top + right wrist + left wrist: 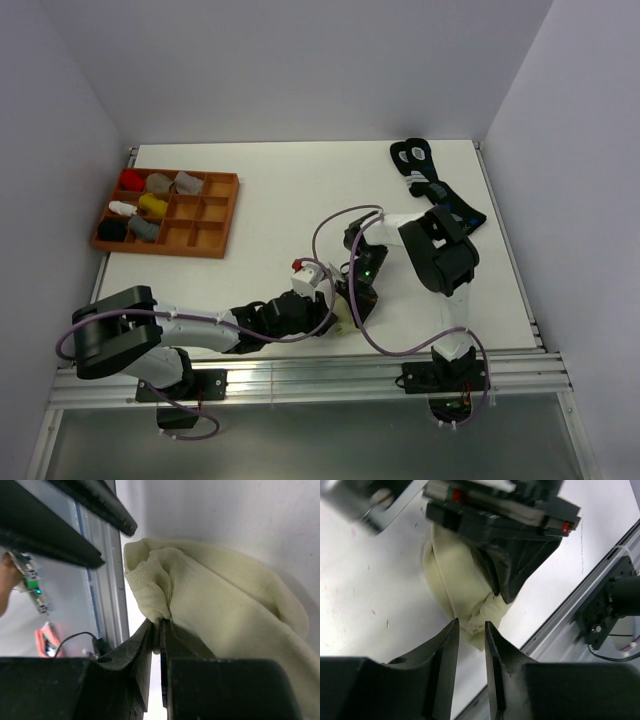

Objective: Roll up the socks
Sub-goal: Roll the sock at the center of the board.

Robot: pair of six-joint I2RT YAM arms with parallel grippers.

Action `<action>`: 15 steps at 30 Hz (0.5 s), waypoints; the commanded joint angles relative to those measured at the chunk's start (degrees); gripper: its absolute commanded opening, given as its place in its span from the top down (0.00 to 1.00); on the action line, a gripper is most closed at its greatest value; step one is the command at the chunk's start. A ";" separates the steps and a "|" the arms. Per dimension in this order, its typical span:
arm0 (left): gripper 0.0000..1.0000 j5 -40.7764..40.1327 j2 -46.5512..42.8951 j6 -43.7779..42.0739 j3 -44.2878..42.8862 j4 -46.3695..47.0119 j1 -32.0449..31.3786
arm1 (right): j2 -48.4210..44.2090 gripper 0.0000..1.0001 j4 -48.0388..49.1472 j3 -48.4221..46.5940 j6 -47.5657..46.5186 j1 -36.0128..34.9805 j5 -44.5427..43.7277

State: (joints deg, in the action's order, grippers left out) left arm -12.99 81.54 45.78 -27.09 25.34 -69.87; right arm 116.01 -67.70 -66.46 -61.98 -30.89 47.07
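Note:
A pale cream-yellow sock (343, 322) lies bunched on the white table close to the near edge. It fills the right wrist view (225, 615). My right gripper (159, 622) is shut, and a fold of the sock near its cuff is pinched between the fingers. From above, that gripper (358, 300) points down onto the sock. My left gripper (471, 624) comes in from the left with a narrow gap between its jaws. The sock's crumpled end (475, 625) sits right at the fingertips, not squeezed. In the left wrist view the right gripper (507, 592) presses onto the sock (455, 575).
A wooden compartment tray (215, 215) with small coloured sock bundles sits at the back left. Black socks with blue-and-white marks (430, 180) lie at the back right. The aluminium rail (300, 375) runs along the near edge, just beside the sock (580, 595).

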 commanded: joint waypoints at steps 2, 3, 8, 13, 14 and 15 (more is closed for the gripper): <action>0.65 -1.16 1.95 -9.47 -0.94 7.35 -0.71 | 1.68 0.86 -2.52 -1.83 -0.17 0.39 -0.57; 0.64 -0.46 1.96 -10.79 -0.86 8.57 -0.97 | 1.77 0.86 -2.35 -2.01 0.36 0.48 -0.84; 0.62 3.76 4.50 -15.18 -3.40 9.11 -1.24 | 1.85 0.86 -1.91 -2.62 1.33 0.57 -1.54; 0.62 7.28 6.96 -16.69 -5.25 9.64 -1.85 | 2.21 0.86 -1.82 -2.98 2.21 0.66 -1.80; 0.62 7.63 7.66 -16.69 -5.60 9.90 -1.94 | 2.29 0.86 -1.65 -2.98 2.21 0.66 -1.89; 0.62 7.72 8.02 -16.69 -5.69 10.08 -2.03 | 2.38 0.86 -1.56 -2.89 2.30 0.66 -1.98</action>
State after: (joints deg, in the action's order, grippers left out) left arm -7.94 88.42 31.90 -30.61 32.03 -71.26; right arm 117.60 -69.73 -67.79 -59.83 -30.55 46.44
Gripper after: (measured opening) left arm 0.380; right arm 0.143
